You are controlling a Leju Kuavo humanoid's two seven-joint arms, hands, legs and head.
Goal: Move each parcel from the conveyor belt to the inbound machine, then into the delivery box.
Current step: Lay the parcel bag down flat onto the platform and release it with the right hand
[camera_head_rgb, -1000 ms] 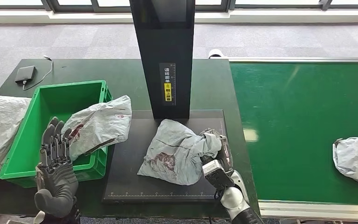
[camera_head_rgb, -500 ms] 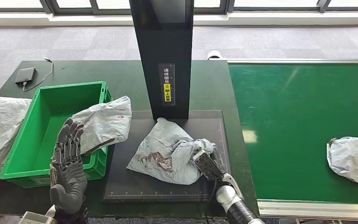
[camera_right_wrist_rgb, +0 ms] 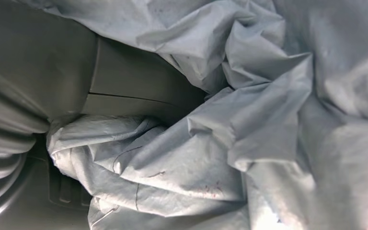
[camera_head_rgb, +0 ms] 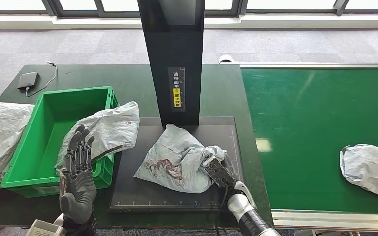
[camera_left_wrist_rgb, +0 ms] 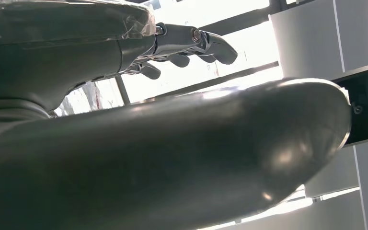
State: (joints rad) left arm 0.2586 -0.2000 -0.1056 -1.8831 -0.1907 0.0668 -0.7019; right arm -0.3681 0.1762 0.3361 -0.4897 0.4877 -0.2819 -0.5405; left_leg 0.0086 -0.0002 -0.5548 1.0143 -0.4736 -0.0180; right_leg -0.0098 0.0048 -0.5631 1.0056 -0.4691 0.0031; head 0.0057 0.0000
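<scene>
Head view showed the right hand (camera_head_rgb: 217,169) gripping the crumpled grey parcel (camera_head_rgb: 177,158) on the inbound machine's black plate (camera_head_rgb: 128,189), presumably for scanning. The left hand (camera_head_rgb: 77,172) stood empty, fingers straight, near the green delivery box (camera_head_rgb: 34,147), likely waiting to receive.

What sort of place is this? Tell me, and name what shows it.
Probably a parcel-sorting or logistics station, perhaps a test setup. A green conveyor belt carries a grey parcel, a black scanning machine stands over another parcel, and a green box waits beside it.
</scene>
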